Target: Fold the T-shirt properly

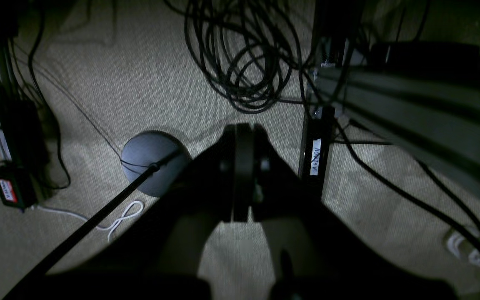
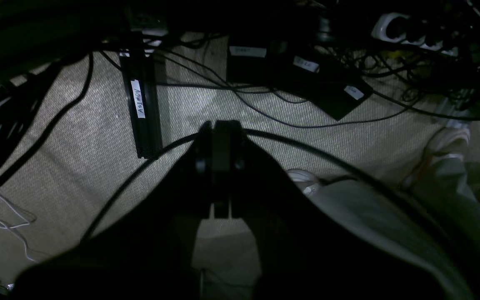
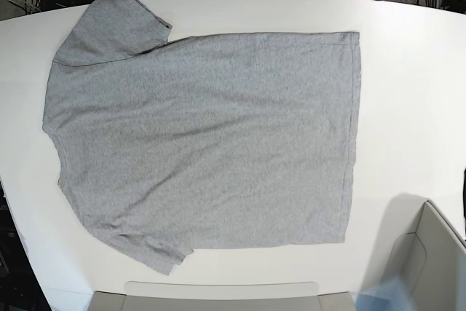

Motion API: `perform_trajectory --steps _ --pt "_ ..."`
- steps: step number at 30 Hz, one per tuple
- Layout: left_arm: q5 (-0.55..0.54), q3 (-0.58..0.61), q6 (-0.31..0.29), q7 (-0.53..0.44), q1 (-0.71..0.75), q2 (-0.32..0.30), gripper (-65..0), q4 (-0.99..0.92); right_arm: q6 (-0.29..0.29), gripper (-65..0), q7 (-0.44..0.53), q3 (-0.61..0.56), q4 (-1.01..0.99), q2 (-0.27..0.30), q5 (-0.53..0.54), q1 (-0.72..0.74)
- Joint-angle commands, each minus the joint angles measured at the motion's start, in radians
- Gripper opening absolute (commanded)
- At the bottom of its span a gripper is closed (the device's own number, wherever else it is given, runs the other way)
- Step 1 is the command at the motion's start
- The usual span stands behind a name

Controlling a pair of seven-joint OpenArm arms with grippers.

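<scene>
Evidently waiting to start the first fold, with left gripper (image 1: 240, 171) and right gripper (image 2: 219, 166) both pinched together on nothing over the floor, T-shirt (image 3: 204, 143) lying flat across the table (image 3: 408, 71), needing a sleeve grabbed.

Matte black gripper (image 1: 244, 175) (dark, rounded fingers (image 1: 265, 164)).
</scene>
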Motion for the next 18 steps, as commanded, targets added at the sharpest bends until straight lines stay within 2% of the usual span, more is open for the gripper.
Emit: perform_trajectory --steps 1,7,16,18 --pt "0.003 0.003 0.004 0.002 0.007 -0.016 -64.8 0.001 0.003 -64.6 -0.006 -0.002 -0.001 0.010 0.000 -0.006" --pt "-0.003 -0.007 0.004 0.008 0.005 -0.065 -64.8 0.018 0.005 -64.6 -0.056 -0.004 0.056 0.006 0.000 -0.021" --pt "-0.003 -0.007 0.007 0.008 0.136 -0.068 -64.8 0.303 0.005 -64.6 -0.058 -0.004 0.070 0.010 -0.002 -0.050" --pt "-0.003 -0.007 0.008 0.008 0.157 -0.085 -64.8 0.345 0.005 -64.6 -0.058 -0.004 0.070 0.010 -0.002 -0.053"
